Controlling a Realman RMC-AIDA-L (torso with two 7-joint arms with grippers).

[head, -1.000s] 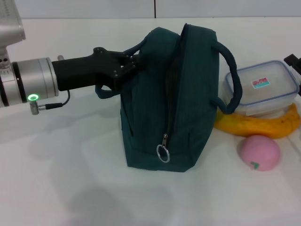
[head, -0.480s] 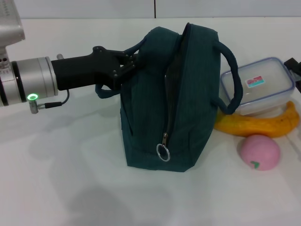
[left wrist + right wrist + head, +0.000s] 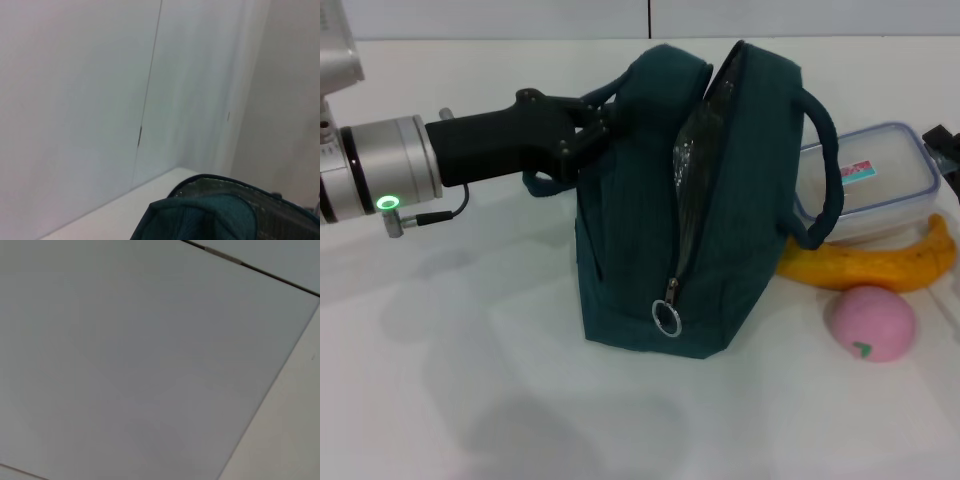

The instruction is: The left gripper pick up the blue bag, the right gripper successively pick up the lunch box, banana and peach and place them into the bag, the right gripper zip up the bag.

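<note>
The blue bag (image 3: 650, 230) stands upright mid-table, its zipper undone and the top gaping to show silver lining (image 3: 692, 165); the ring pull (image 3: 667, 318) hangs low on the front. My left gripper (image 3: 592, 128) reaches in from the left and is shut on the bag's left side. The bag's top edge (image 3: 210, 215) also shows in the left wrist view. Right of the bag lie the lunch box (image 3: 880, 190), the banana (image 3: 870, 265) in front of it and the peach (image 3: 872, 322) nearest me. Only a sliver of my right gripper (image 3: 944, 146) shows at the right edge, beside the lunch box.
The bag's right handle (image 3: 825, 170) loops over the lunch box's left end. Bare white table (image 3: 470, 380) lies in front and to the left. A white wall stands behind the table.
The left gripper has pulled the bag's left side slightly up and left; the bag's mouth has spread wider and its right side leans further over the lunch box.
</note>
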